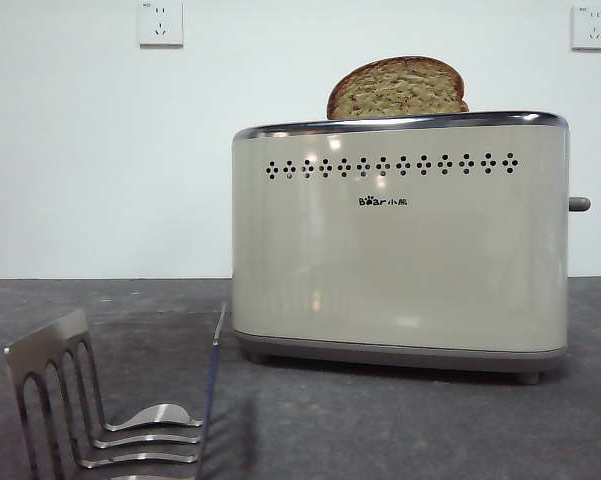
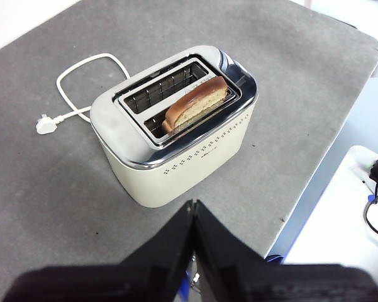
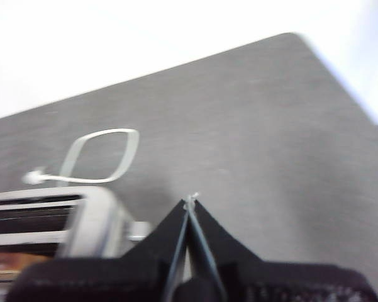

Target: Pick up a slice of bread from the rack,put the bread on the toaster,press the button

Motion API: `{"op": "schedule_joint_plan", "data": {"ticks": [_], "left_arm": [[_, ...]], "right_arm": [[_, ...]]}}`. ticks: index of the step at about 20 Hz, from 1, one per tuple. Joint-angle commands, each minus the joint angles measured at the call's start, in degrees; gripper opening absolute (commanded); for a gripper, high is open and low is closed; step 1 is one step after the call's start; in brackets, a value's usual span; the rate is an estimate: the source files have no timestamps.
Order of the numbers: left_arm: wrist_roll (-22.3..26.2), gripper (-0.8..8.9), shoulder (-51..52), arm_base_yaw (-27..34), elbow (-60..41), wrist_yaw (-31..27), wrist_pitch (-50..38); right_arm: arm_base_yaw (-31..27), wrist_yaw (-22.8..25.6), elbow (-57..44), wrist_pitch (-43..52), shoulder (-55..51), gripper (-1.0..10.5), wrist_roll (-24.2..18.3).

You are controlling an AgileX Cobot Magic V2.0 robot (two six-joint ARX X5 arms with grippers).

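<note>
left gripper [image 2: 193, 207] closed, right gripper [image 3: 190, 204] closed

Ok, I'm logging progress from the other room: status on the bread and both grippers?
Both grippers shut, empty, left gripper above toaster, right gripper away from button. Slice of bread in slot, riding high. Button not pressed; path clear.
</note>
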State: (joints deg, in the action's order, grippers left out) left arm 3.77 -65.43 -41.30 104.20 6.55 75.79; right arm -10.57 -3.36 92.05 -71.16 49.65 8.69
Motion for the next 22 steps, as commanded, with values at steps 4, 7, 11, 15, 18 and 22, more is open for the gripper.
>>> {"op": "schedule_joint_plan", "data": {"ticks": [4, 7, 11, 15, 18, 22], "left_arm": [[-0.59, -0.04, -2.21, 0.13, -0.31, -0.13, -0.26], [-0.59, -0.04, -3.63, 0.13, -0.31, -0.13, -0.28], [-0.59, -0.04, -5.64, 0.24, -0.31, -0.52, -0.28], [-0.57, -0.04, -5.81, 0.68, -0.31, -0.52, -0.28], [-0.52, -0.04, -5.70, 2.36, -0.31, -0.50, -0.28], [9.86, -0.04, -5.66, 6.21, -1.29, -0.52, -0.63]], "right_arm": [[0.04, 10.38, 4.85, -7.61, 1.75, 0.0, -1.46], [0.04, 11.34, 5.31, -7.43, 2.12, 0.0, -1.46], [0.04, 11.32, 5.31, -7.48, 3.74, 0.0, -1.46], [0.04, 11.32, 5.31, -7.50, 6.14, 0.0, -1.46], [0.04, 11.32, 5.31, -7.48, 8.76, 0.0, -1.46], [0.04, 11.32, 5.31, -7.41, 13.03, 0.0, -1.46]]}}
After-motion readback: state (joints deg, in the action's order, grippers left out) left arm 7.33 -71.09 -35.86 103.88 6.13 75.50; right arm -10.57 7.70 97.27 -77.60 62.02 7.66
